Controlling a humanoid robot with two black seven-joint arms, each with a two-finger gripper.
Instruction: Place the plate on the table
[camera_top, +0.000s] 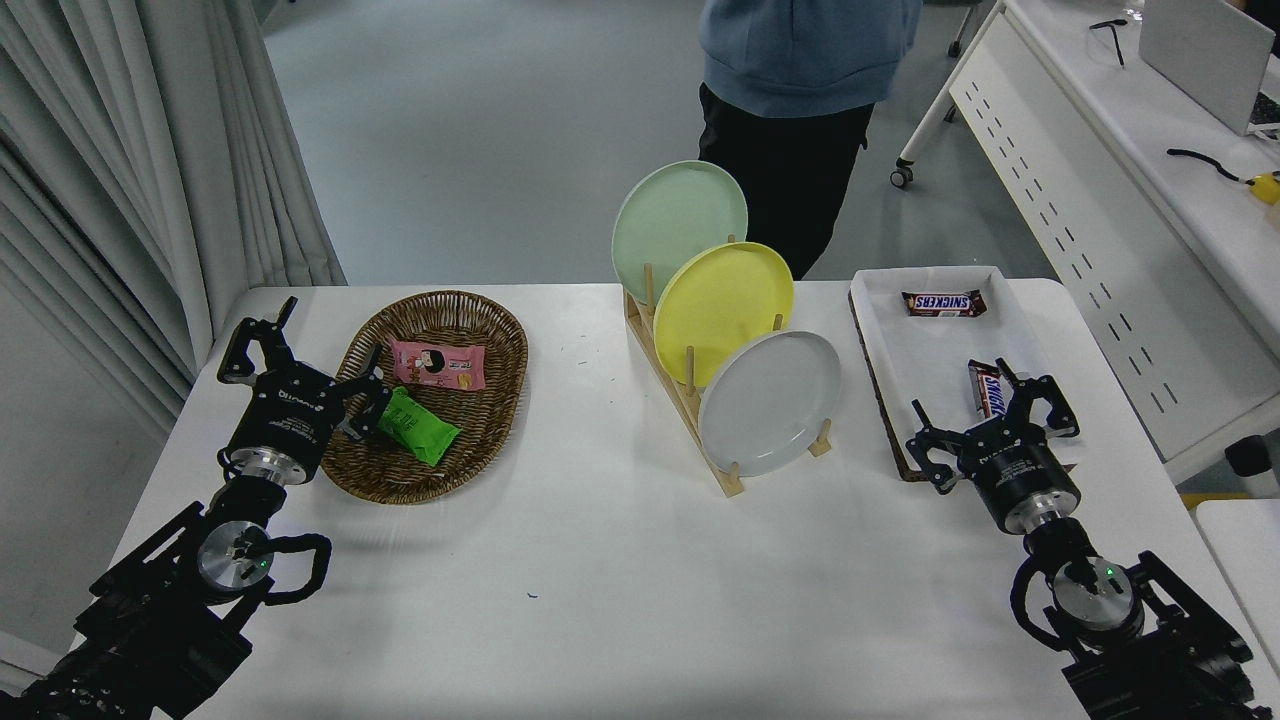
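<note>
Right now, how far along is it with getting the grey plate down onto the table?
Nothing looks done yet: the plate stands on edge in the wooden rack. The right end effector is open and empty, over the tray's near end. Grasping, lifting out and laying it on the table all remain.

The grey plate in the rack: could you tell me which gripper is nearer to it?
Right. The right gripper is open beside the grey plate, over the tray; the left gripper is by the basket, farther away.
</note>
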